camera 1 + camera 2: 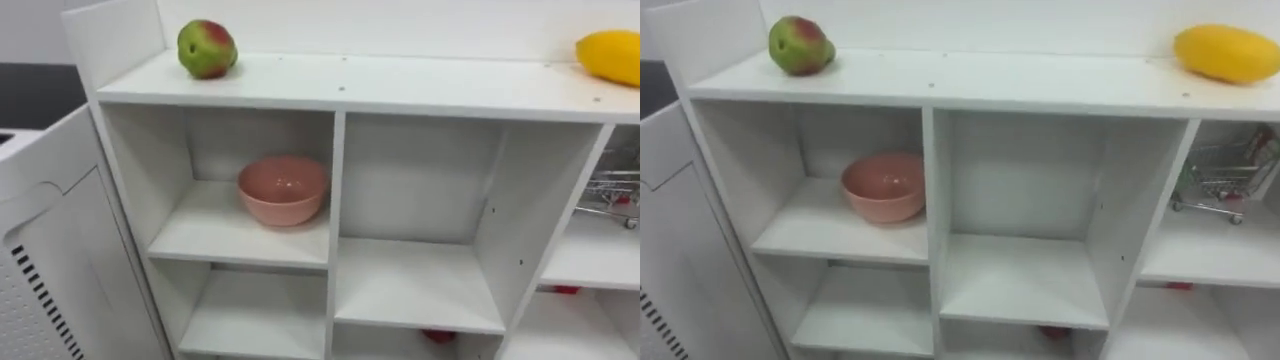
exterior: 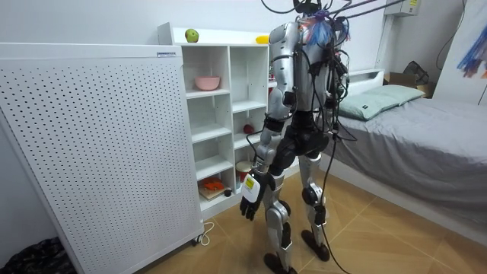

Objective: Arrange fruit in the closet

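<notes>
A green and red apple [image 1: 207,48] lies at the left end of the white closet's top board [image 1: 400,85]. At the right end of that board lies a yellow mango [image 1: 610,55]. A pink bowl [image 1: 283,189] stands in the upper left compartment; the compartment to its right holds nothing. In the room view I stand upright facing the closet [image 2: 228,114]. My left hand [image 2: 251,199] hangs low beside my thigh with relaxed fingers and holds nothing.
A small wire shopping cart [image 1: 1225,180] stands in the right compartment. Something red [image 1: 438,336] shows in a lower compartment. A white perforated panel [image 2: 99,144] stands to the closet's left, close to my left side. A bed [image 2: 411,129] lies behind me.
</notes>
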